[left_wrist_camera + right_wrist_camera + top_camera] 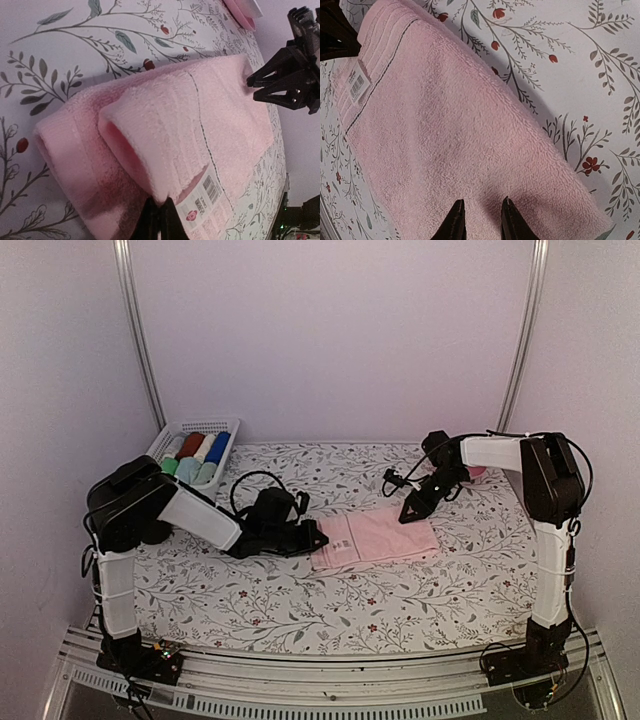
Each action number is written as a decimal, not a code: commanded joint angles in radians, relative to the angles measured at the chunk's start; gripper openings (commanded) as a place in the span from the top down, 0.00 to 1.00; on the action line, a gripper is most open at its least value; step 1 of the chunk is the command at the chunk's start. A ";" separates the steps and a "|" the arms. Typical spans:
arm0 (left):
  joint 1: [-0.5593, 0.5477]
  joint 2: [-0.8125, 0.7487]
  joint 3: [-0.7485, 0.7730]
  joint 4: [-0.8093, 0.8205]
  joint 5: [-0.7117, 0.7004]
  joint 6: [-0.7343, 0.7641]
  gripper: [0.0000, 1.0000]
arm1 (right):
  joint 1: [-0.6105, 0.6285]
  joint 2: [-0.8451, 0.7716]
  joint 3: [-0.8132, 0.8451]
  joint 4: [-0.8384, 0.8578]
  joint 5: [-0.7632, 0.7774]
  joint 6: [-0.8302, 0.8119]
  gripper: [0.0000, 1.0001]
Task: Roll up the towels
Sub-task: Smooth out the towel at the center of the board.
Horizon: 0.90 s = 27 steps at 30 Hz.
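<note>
This is a robotics lab cell. A left arm (pixel 130 510) and a right arm (pixel 545 480) are bolted to a slotted aluminium rail (pixel 330 692) along the near edge of the table (pixel 300 605), with loose cables (pixel 238 488) looping off them. Plain white walls (pixel 330 330) and two bare metal poles (pixel 138 340) box it in. The floral cover (pixel 420 590), a pink towel (pixel 375 538) laid on it and a white basket (pixel 225 424) of rolled cloths (pixel 195 455) at the far left corner are household props on a test bench.
</note>
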 commanded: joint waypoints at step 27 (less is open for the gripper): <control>-0.023 -0.112 0.039 -0.184 -0.124 0.080 1.00 | 0.031 -0.061 -0.026 -0.009 -0.046 -0.052 0.65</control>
